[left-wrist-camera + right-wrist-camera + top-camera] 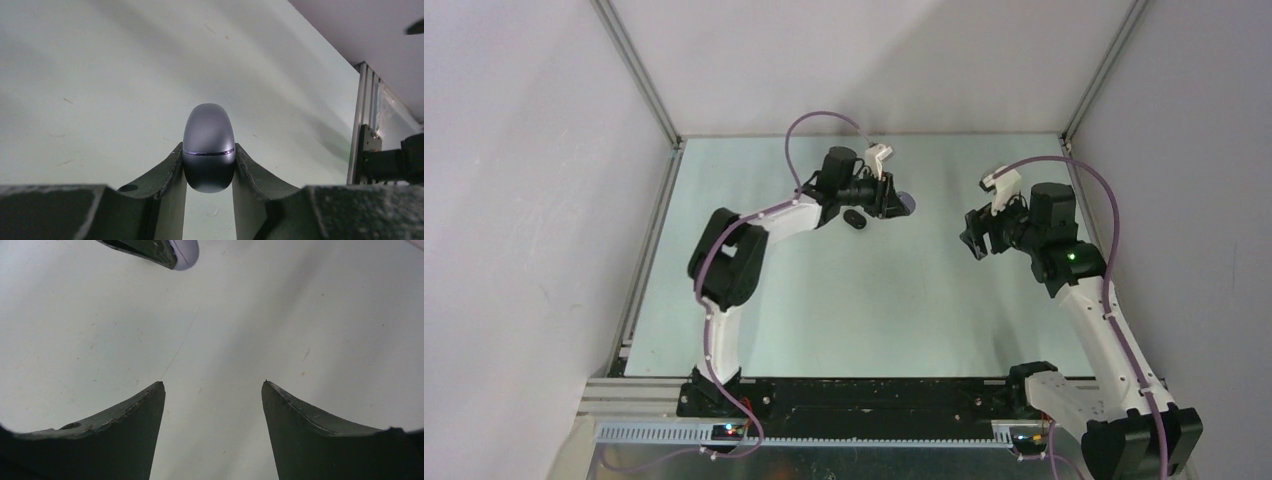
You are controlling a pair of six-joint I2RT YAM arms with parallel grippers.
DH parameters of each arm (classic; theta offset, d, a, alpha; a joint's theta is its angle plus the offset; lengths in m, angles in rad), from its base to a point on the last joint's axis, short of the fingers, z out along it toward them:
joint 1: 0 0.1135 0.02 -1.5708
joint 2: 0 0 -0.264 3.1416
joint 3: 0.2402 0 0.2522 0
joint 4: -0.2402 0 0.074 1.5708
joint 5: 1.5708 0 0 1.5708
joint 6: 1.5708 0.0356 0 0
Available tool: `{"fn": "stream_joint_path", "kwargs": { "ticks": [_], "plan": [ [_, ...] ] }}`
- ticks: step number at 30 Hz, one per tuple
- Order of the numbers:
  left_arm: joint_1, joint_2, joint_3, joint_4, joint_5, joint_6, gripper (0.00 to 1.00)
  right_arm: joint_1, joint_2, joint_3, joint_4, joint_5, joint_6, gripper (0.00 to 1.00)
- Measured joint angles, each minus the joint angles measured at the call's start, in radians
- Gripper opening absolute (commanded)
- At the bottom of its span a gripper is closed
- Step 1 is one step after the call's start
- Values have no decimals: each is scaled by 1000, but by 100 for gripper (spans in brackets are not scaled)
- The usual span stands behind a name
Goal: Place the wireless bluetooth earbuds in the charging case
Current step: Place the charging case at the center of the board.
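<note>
My left fingers (pixel 159 176) are clamped on the charging case (pixel 208 135), pinching it from both sides at its seam, out over the far half of the counter (pixel 75 70). It looks light, hard and glossy, a rounded pebble that could squirt free, so I judge its broad flanks the best hold. My right fingers (pixel 131 425) stand apart, empty. I see no earbuds. A black oval piece (pixel 856 220) lies near my left arm. The counter is pale, smooth and faintly scuffed, between plain grey walls.

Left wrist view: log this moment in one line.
left pincer: shut on closed grey oval charging case | right pincer: open, empty
</note>
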State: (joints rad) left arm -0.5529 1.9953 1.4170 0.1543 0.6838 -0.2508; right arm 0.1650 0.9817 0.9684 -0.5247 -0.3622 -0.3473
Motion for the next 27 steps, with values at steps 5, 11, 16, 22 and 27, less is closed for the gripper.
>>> {"fn": "stream_joint_path", "kwargs": {
  "ticks": [5,11,16,22,27],
  "plan": [
    [0,171,111,-14,-15,-116,13,-28,0,0,1,0,2,76],
    [-16,260,228,-126,-106,-146,17,-31,0,0,2,-3,4,75],
    [-45,320,354,-211,-166,-166,24,-31,-5,0,2,-13,6,75],
    [-73,388,420,-278,-188,-181,29,-31,-21,0,2,-31,6,75],
    [-85,429,443,-302,-180,-205,38,-15,-30,-6,2,-32,6,75]
  ]
}}
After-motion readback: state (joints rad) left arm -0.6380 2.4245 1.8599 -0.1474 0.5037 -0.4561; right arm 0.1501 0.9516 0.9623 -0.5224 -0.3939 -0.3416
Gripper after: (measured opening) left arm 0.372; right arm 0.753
